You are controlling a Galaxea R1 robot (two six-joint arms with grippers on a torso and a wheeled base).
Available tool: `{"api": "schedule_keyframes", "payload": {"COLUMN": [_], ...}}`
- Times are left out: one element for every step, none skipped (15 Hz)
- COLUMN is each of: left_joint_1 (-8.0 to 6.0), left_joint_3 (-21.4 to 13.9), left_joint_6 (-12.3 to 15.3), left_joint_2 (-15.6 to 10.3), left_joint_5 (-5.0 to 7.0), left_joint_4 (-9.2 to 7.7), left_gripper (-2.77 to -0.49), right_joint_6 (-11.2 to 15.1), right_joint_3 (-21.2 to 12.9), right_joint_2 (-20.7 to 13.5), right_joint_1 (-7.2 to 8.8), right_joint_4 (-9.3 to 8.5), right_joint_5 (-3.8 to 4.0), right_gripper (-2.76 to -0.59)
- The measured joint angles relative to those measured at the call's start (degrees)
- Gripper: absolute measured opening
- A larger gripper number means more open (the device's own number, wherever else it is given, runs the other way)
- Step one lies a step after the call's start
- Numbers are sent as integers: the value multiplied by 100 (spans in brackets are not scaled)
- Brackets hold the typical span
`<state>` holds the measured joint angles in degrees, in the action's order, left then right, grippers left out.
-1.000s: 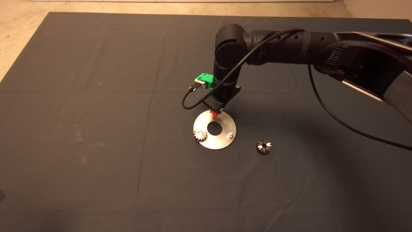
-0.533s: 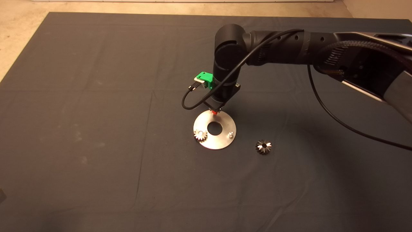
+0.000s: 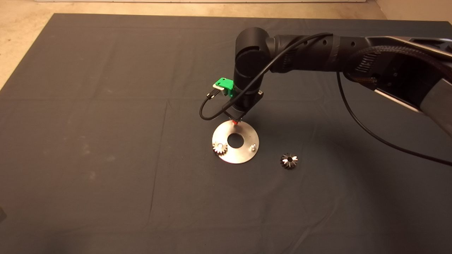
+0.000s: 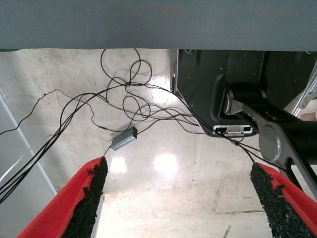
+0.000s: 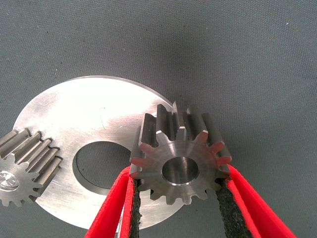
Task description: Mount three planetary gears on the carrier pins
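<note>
My right gripper is shut on a planetary gear, held over the far edge of the round silver carrier plate. In the head view that gripper shows only its red tips under the black wrist, at the plate's far rim. One gear sits on a pin at the plate's left side, also seen as a gear in the right wrist view. A bare carrier pin stands at the plate's right. A third gear lies on the mat to the right. My left gripper hangs open off the mat.
The dark mat covers the table, with bare floor beyond its far left edge. A black cable hangs from the right arm over the mat. The left wrist view shows floor with tangled cables and a robot base.
The right wrist has crept slightly away, its red tips sitting a little farther toward the plate's far rim. The gears and plate have not moved.
</note>
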<state>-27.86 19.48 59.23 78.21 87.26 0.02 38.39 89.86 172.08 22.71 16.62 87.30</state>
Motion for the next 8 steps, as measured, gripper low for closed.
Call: {"api": "schedule_keyframes", "payload": {"left_joint_1": [0, 0, 0, 0, 0, 0, 0, 0], "left_joint_3": [0, 0, 0, 0, 0, 0, 0, 0], "left_joint_6": [0, 0, 0, 0, 0, 0, -2, -2], "left_joint_2": [-2, 0, -2, -2, -5, -18, -32, -33], "left_joint_5": [0, 0, 0, 0, 0, 0, 0, 0], "left_joint_4": [0, 0, 0, 0, 0, 0, 0, 0], "left_gripper": [-122, -122, -122, -122, -122, -122, -122, -122], "right_joint_6": [0, 0, 0, 0, 2, 6, 24, 28], "right_joint_3": [-3, -3, -4, -4, -4, -24, -45, -56], "right_joint_2": [0, -2, 0, -2, -2, -2, -2, -2], "right_joint_1": [0, 0, 0, 0, 0, 0, -2, -4], "right_joint_4": [11, 13, 16, 16, 16, 20, 31, 31], "right_joint_5": [-1, -1, -2, -9, -9, -6, -4, -1], "right_gripper": [-242, -242, -242, -242, -242, -242, -242, -242]}}
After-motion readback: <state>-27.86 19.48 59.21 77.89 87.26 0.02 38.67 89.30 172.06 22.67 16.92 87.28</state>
